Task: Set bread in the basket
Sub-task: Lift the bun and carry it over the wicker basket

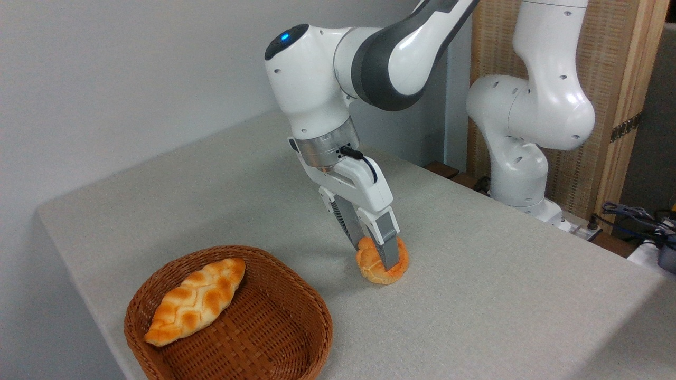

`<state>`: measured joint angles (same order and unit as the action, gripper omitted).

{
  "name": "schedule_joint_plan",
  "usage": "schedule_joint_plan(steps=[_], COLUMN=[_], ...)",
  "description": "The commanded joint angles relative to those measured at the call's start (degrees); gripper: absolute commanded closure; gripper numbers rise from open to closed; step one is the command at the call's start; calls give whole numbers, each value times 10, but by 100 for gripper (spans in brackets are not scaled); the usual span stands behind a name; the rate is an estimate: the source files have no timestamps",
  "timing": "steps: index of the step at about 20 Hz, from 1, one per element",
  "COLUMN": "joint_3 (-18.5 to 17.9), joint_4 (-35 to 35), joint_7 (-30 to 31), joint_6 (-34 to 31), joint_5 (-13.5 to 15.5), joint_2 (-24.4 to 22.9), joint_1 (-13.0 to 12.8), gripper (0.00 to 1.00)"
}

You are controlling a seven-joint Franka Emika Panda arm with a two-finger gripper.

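Bread [376, 264] sits on table [475, 295] w/ knotted top up, round, right of basket [296, 311]; gripper [379, 253] fingers straddle it. Basket holds long loaf [195, 301], lying diagonal.

counter [475, 295]: carries the basket and the bun
basket [296, 327]: near the front-left corner of the counter
loaf [196, 301]: in the basket, lying along its left side
bun [376, 264]: on the counter, right of the basket and apart from it, toward the middle
gripper [377, 248]: directly over the bun, its fingers [390, 248] down on either side of it
arm base [520, 179]: just beyond the back-right edge of the counter, behind the bun
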<state>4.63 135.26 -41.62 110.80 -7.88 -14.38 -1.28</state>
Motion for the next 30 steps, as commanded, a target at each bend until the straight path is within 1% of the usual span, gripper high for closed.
schedule_joint_plan(steps=[1,3,9,11,12,14,16,17,18,21,22,23,24,26,27,28,30], joint_3=[0,-1,-4,-4,-5,-7,-12,-13,-13,-13,-13,-14,-14,-25,-25,-25,-25], joint_4=[1,0,-6,-6,-8,-24,-58,-86,-127,-280,-326,-363,-391,-443,-463,-480,-508], joint_7=[-6,-6,-6,-7,-7,-5,-5,-5,-5,-6,-6,-7,-7,-7,-8,-7,0], joint_6=[3,3,-1,-2,-2,-4,-15,-40,-77,-190,-216,-230,-230,-226,-222,-212,-170], joint_5=[-7,-7,-5,-5,-5,-5,-3,-3,-4,-5,-4,-4,-4,1,-1,-2,0], joint_2=[4,3,2,2,2,2,5,22,50,146,174,193,206,232,243,255,280], joint_1=[6,6,6,6,6,7,7,7,7,6,7,7,7,8,8,8,9], gripper=[60,62,62,68,69,70,70,70,70,70,70,69,67,67,65,62,62])
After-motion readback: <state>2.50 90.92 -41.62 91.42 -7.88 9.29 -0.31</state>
